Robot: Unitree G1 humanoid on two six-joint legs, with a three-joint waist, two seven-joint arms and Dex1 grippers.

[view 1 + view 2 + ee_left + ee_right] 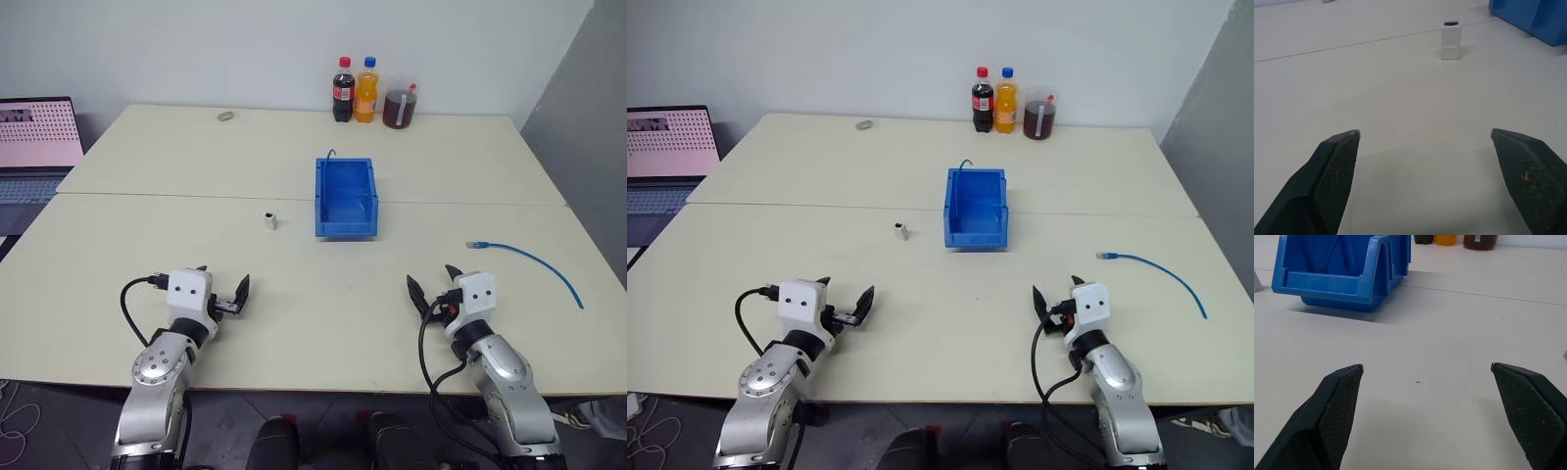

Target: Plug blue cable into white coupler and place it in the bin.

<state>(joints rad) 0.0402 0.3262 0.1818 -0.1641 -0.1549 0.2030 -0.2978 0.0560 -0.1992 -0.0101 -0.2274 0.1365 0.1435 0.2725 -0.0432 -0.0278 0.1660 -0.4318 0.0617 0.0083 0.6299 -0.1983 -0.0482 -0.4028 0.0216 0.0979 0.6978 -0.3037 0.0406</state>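
A: Let's take the bin [346,199] as our marker. What do we have around it?

B: We see it standing open-topped on the pale table [294,294], near the seam where the two tabletops meet. The white coupler [269,220] stands upright just to the bin's left, apart from it, with its dark opening facing up in the left wrist view.

A: And the blue cable [534,261]?

B: We find it lying loose to the bin's right, well apart from it, curving toward the table's right edge with its small plug end pointing back toward the bin. Nothing touches it.

A: Our grippers?

B: Both sit nearer to us than the bin. The left gripper [226,290] is below and to the bin's left, on our side of the coupler; its jaws stand wide apart and hold nothing. The right gripper [433,285] is below and to the bin's right, jaws also spread wide and empty, well short of the cable.

A: Anything beyond the bin?

B: Past its far side we see two drink bottles [370,93] and a jar of dark drink by the wall, a small grey object [225,116] far to the left, and a laptop [34,147] off the table's left edge.
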